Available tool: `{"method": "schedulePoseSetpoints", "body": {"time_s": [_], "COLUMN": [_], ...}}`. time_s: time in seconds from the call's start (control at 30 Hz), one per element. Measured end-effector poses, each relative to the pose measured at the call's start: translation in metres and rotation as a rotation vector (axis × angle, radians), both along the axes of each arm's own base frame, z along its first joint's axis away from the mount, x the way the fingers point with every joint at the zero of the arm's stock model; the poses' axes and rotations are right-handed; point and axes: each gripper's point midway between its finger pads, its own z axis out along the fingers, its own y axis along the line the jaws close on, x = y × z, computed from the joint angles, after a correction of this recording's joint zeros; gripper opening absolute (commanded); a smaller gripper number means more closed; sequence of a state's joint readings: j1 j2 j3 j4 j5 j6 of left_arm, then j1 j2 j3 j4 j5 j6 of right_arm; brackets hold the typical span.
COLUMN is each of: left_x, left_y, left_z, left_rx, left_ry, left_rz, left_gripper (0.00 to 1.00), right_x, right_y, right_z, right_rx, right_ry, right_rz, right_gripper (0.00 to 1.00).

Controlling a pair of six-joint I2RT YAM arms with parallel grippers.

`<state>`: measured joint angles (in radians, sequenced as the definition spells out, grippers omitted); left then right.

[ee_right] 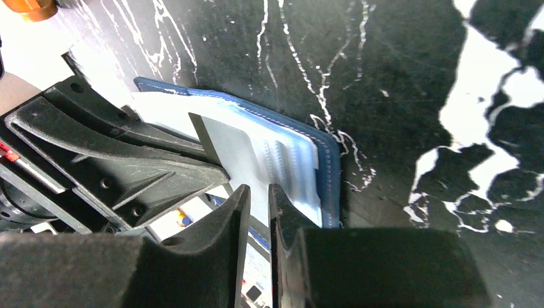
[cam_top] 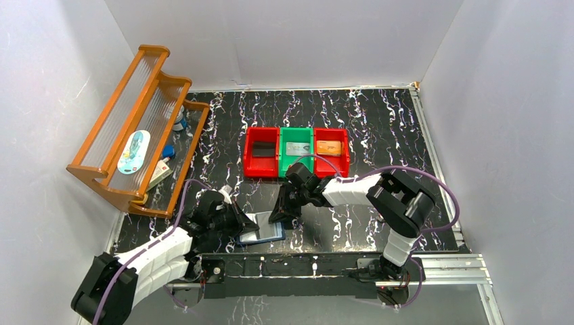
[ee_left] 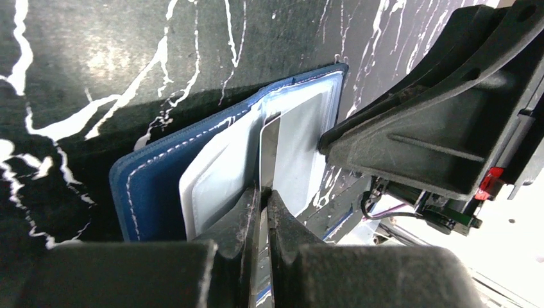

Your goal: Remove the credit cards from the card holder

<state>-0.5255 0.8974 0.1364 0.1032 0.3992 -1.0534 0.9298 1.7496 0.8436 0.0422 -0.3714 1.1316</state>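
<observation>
While left gripper [ee_left: 262,192] is pinching a credit card [ee_left: 269,147] in the card holder [ee_left: 147,192], right gripper [ee_right: 258,192] at 2 o'clock, narrowly parted, grip unclear.

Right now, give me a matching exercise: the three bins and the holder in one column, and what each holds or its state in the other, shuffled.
Column one:
1 left red bin
2 green bin
3 right red bin
4 holder

Column two:
A orange card
B lies open
C dark card
D silver card

Pairs: 1-C, 2-D, 3-A, 4-B
</observation>
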Motion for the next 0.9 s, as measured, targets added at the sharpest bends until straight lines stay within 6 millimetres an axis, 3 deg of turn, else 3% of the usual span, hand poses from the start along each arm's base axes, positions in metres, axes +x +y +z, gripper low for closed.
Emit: {"method": "schedulePoseSetpoints", "body": {"time_s": [0.9], "left_x": [-0.002], "left_y": [0.015], "left_z": [0.006], "left_rx": [0.110], "left_ry": [-0.037], "left_rz": [-0.031], "left_gripper": [0.00], "right_x": [0.003], "right_y": [-0.005], "right_z": [-0.008], "right_rx": [-0.042], "right_ry": [0.012], "right_rz": [-0.008], "right_gripper": [0.25]}}
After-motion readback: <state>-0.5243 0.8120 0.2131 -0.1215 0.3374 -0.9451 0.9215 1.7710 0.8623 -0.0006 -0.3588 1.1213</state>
